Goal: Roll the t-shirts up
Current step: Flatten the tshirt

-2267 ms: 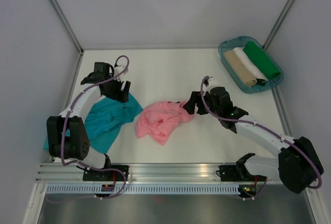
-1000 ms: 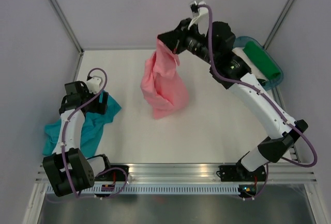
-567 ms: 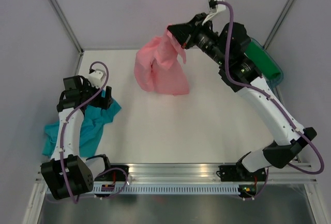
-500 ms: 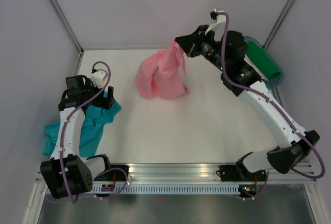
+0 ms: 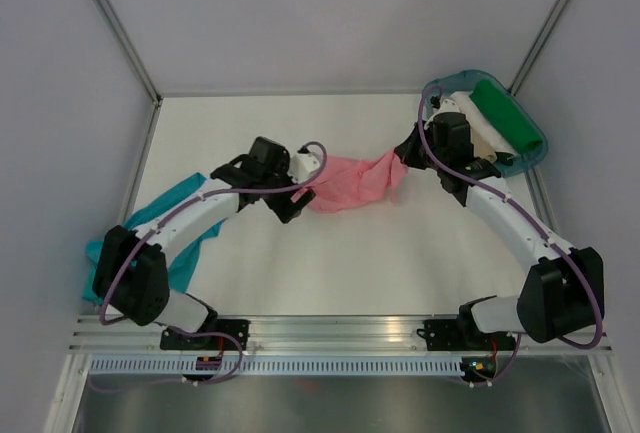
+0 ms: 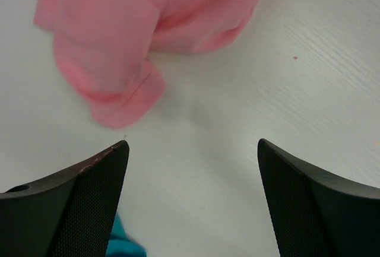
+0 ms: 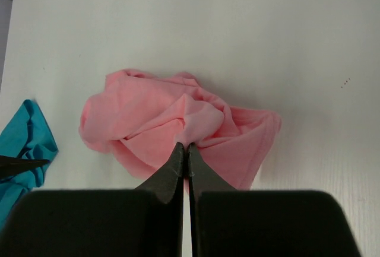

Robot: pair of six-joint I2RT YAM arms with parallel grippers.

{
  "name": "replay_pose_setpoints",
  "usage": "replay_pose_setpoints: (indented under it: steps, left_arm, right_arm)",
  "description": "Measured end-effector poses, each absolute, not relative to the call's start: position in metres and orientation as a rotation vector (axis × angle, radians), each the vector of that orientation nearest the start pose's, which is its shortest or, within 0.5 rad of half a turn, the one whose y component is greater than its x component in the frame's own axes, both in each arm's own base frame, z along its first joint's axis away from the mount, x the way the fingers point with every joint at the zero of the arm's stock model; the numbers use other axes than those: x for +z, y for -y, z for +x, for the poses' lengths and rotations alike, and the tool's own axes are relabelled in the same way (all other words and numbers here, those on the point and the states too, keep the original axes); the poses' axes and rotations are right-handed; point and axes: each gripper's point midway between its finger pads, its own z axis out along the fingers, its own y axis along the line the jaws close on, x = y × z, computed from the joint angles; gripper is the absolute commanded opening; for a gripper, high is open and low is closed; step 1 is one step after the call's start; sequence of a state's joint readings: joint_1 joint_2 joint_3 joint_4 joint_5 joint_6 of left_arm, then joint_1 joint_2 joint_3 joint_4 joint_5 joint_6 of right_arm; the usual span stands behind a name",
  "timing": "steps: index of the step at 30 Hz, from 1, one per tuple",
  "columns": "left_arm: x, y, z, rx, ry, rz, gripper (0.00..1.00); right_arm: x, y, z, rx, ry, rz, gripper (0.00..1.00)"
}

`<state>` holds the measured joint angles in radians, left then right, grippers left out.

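The salmon pink t-shirt (image 5: 352, 183) lies bunched on the table's middle (image 6: 119, 37) (image 7: 154, 120). My right gripper (image 5: 402, 157) (image 7: 187, 146) is shut on a fold at the shirt's right end, well above the table. My left gripper (image 5: 296, 196) (image 6: 191, 145) hangs open just short of the shirt's left end, with bare table between its fingers (image 6: 89, 197). The teal blue t-shirt (image 5: 165, 231) lies crumpled at the left edge, partly under the left arm; a bit of it also shows in both wrist views (image 6: 122, 244) (image 7: 24, 141).
A rigid teal tray (image 5: 432, 105) stands at the back right corner, holding a green roll (image 5: 505, 113), a white one (image 5: 478, 118) and a beige one (image 5: 462, 135). Walls close the table's left, back and right sides. A metal rail (image 5: 330, 331) runs along the near edge.
The right arm has brought the pink t-shirt down from the air onto the table. The left arm has swung right from the teal t-shirt to the pink one's left end.
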<state>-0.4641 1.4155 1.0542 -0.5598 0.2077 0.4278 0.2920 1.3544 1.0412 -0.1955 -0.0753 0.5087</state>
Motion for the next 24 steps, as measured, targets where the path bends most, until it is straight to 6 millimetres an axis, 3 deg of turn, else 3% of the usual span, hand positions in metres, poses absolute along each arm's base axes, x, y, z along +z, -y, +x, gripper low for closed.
replay_pose_setpoints:
  steps: [3,6,9,10,13,17,20,22,24]
  left_arm:
    - [0.095,0.215,0.305,-0.211,-2.173,1.293,0.93]
    - [0.059,0.237,0.32,-0.115,-2.186,1.355,0.88]
    - [0.033,0.241,0.345,-0.018,-2.206,1.342,0.72]
    - [0.027,0.242,0.352,0.004,-2.208,1.336,0.51]
    - [0.033,0.249,0.372,0.035,-2.161,1.304,0.03]
    - [0.038,0.243,0.381,0.109,-2.142,1.288,0.02]
    - [0.052,0.23,0.389,0.162,-2.134,1.246,0.02]
    - [0.078,0.213,0.401,0.196,-2.125,1.174,0.02]
    - [0.126,0.193,0.424,0.232,-2.079,1.048,0.02]
  right_arm:
    - [0.207,-0.152,0.389,0.565,-2.097,0.177,0.0]
    - [0.208,-0.151,0.39,0.558,-2.091,0.169,0.01]
    - [0.208,-0.15,0.389,0.552,-2.09,0.16,0.0]
    - [0.208,-0.15,0.389,0.551,-2.09,0.155,0.0]
    - [0.209,-0.15,0.389,0.547,-2.087,0.146,0.0]
    - [0.219,-0.146,0.392,0.533,-2.07,0.147,0.0]
    - [0.246,-0.139,0.401,0.526,-2.014,0.155,0.0]
    - [0.277,-0.134,0.409,0.528,-1.95,0.158,0.0]
    - [0.317,-0.13,0.416,0.529,-1.863,0.155,0.0]
